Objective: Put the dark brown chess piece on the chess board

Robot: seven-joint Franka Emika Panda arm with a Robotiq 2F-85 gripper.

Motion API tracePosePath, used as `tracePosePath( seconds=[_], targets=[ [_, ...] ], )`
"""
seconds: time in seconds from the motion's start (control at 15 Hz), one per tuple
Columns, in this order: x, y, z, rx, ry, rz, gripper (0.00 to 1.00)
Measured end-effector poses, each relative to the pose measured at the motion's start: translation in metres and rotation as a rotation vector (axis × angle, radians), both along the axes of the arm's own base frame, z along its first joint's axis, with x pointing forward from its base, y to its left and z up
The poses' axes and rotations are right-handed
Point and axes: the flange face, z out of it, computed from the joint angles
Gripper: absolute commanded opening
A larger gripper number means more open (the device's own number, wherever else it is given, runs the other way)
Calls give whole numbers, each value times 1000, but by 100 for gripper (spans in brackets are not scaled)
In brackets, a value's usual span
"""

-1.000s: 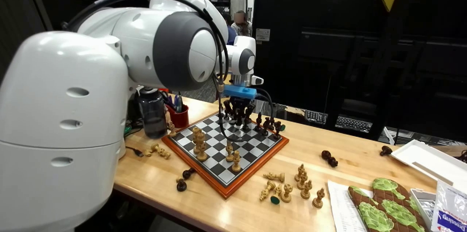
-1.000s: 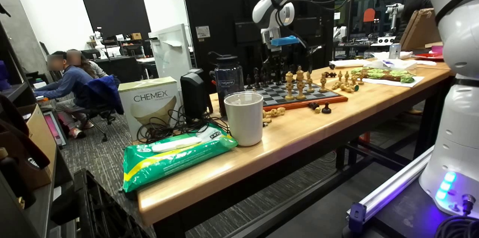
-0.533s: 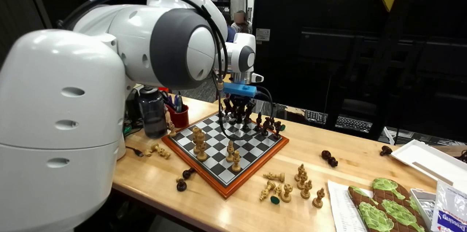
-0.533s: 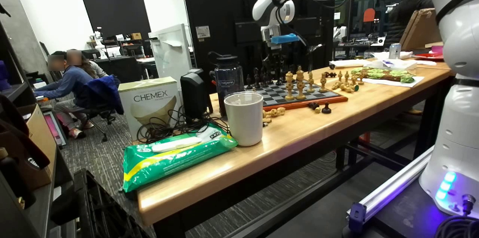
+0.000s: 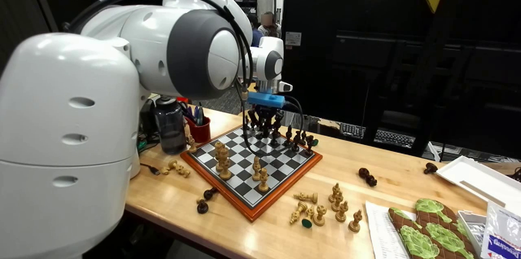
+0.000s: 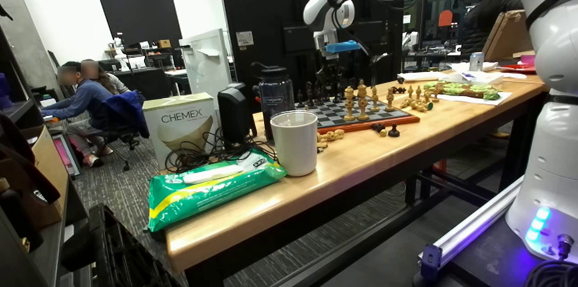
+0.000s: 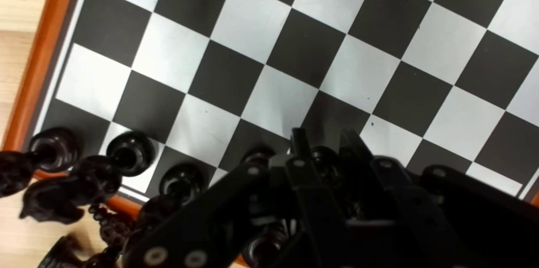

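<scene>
Gripper [image 7: 324,143] narrow, fingers [image 7: 300,143] pinching the dark brown chess piece [image 7: 323,158]; in an exterior view it's over the far side of the chess board [image 5: 289,181], near other dark pieces [image 5: 288,133]; can't tell whether its base touches; pale pieces [image 5: 224,171] stand on the board's near side; more, some on their sides, are on the table [image 5: 281,242] to the right; dark bottle [image 5: 170,128] stands at left.

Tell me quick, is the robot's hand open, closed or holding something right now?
Hand: closed, holding a dark brown chess piece.
</scene>
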Motion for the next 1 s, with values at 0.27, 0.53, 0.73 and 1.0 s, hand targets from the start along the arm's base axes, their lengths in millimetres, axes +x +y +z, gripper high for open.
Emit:
tracePosePath(
  seconds=[0.27, 0.53, 0.73, 1.0],
  targets=[
    [2, 4, 6, -11, -6, 11, 6],
    [4, 4, 12, -22, -12, 18, 6],
    [4, 3, 12, -22, -7, 16, 6],
    [3, -5, 14, -26, 1, 3, 6]
  ],
)
